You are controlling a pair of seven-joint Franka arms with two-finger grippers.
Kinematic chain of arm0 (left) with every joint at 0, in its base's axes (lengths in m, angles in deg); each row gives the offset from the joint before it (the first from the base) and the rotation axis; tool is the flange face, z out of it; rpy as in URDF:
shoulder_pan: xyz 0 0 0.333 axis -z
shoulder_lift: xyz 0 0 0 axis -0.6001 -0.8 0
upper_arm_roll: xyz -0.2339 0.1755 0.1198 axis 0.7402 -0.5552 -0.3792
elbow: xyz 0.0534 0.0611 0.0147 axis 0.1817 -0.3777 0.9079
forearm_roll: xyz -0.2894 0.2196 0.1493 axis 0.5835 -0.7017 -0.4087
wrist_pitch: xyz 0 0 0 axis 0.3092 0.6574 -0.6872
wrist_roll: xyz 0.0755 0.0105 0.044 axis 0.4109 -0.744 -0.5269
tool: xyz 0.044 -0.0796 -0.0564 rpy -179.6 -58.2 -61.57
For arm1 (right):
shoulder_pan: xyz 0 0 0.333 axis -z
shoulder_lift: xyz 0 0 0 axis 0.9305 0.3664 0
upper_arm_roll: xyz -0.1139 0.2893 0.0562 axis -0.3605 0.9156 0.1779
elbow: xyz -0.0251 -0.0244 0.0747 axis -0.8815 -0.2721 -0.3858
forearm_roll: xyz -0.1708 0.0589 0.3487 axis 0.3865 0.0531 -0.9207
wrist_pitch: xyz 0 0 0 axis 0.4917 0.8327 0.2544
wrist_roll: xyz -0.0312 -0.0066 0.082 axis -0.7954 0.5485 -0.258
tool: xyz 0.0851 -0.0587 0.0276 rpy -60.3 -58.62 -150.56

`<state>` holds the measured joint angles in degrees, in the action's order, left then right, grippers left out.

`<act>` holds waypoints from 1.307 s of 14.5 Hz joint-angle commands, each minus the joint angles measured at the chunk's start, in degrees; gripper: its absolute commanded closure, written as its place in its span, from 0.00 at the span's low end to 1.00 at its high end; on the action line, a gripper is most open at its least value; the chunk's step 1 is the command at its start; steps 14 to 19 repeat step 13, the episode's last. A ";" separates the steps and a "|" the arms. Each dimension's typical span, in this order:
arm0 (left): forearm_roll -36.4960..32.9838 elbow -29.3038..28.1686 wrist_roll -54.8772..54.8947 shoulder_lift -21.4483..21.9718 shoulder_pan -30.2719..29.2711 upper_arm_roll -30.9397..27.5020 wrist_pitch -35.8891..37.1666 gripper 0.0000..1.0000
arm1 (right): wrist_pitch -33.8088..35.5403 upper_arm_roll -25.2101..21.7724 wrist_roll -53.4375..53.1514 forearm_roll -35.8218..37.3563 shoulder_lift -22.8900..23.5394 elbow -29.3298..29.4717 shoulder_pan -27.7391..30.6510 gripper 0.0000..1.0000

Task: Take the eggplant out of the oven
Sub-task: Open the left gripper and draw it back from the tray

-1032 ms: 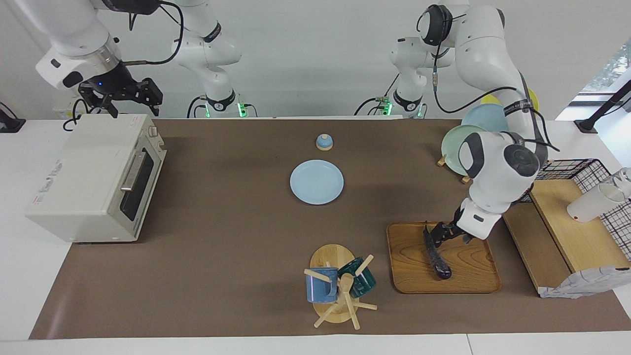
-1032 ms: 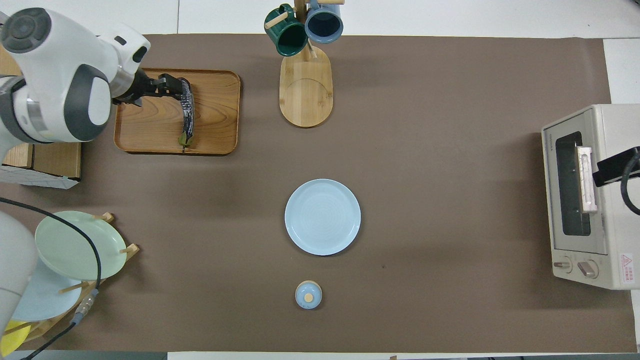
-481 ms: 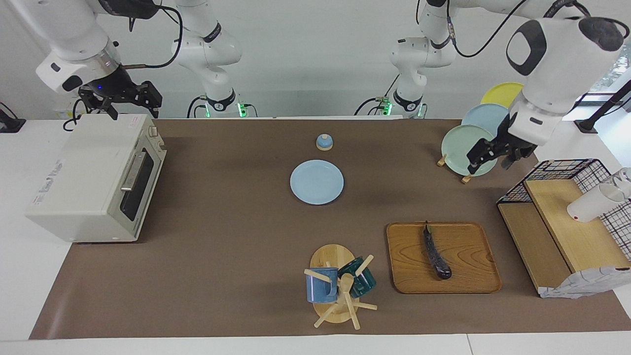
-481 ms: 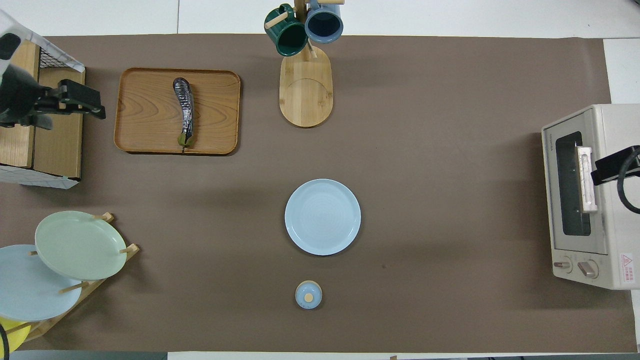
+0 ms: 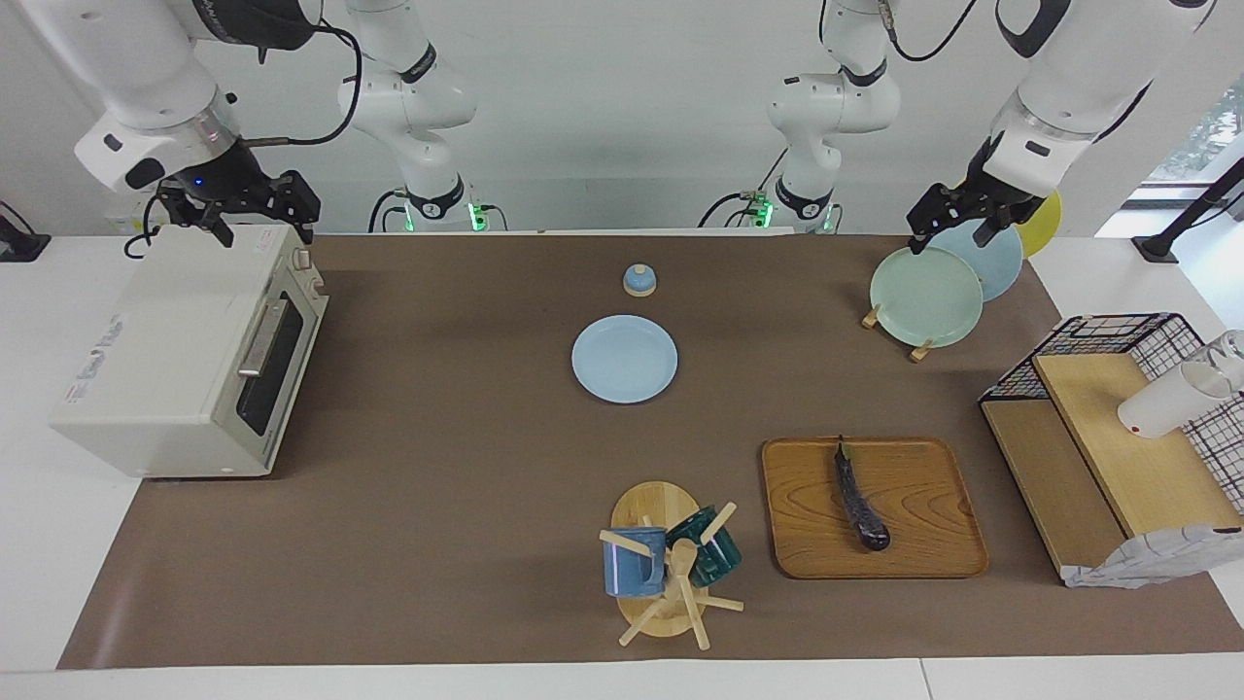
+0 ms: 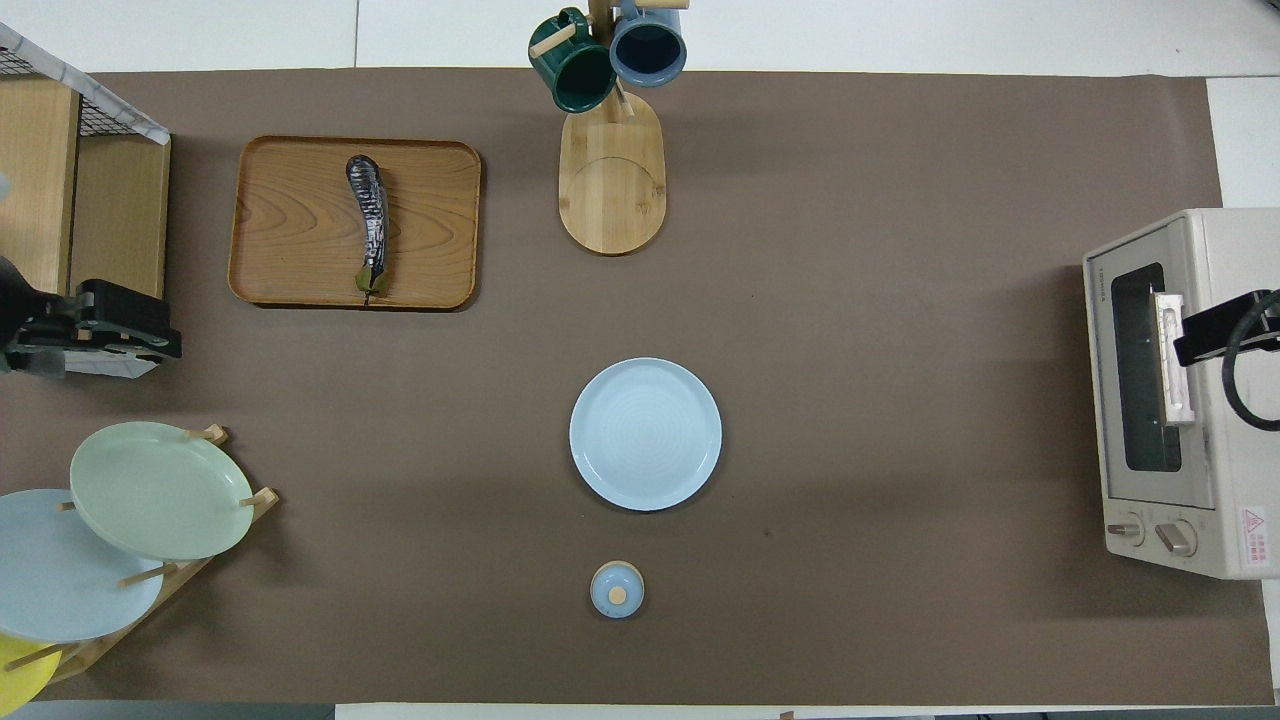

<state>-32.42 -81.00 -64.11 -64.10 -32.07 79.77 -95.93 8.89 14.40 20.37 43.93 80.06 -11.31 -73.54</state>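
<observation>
The dark, slim eggplant [image 5: 860, 496] lies on the wooden tray [image 5: 923, 544], free of any gripper; it also shows in the overhead view [image 6: 368, 225]. The cream-white oven [image 5: 175, 340] stands at the right arm's end of the table with its dark glass door closed [image 6: 1140, 380]. My left gripper [image 5: 950, 233] is open and empty, raised over the plate rack [image 5: 928, 292]; in the overhead view it [image 6: 160, 335] shows beside the wooden shelf. My right gripper [image 5: 255, 219] is open and empty over the oven's top.
A light blue plate [image 5: 624, 358] lies mid-table, with a small blue lidded pot [image 5: 639, 280] nearer to the robots. A mug tree [image 5: 671, 574] stands beside the tray. A wire-and-wood shelf [image 5: 1118, 447] with a white cup is at the left arm's end.
My left gripper has let go of the eggplant on the tray, risen, and swung back toward the robots, over the plate rack. The right gripper has hardly moved.
</observation>
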 commanded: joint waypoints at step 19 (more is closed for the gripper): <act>-1.04 -2.72 1.65 1.66 -1.90 2.35 -3.07 0.00 | -1.03 -0.02 -0.79 -0.78 -1.54 -2.03 0.11 0.00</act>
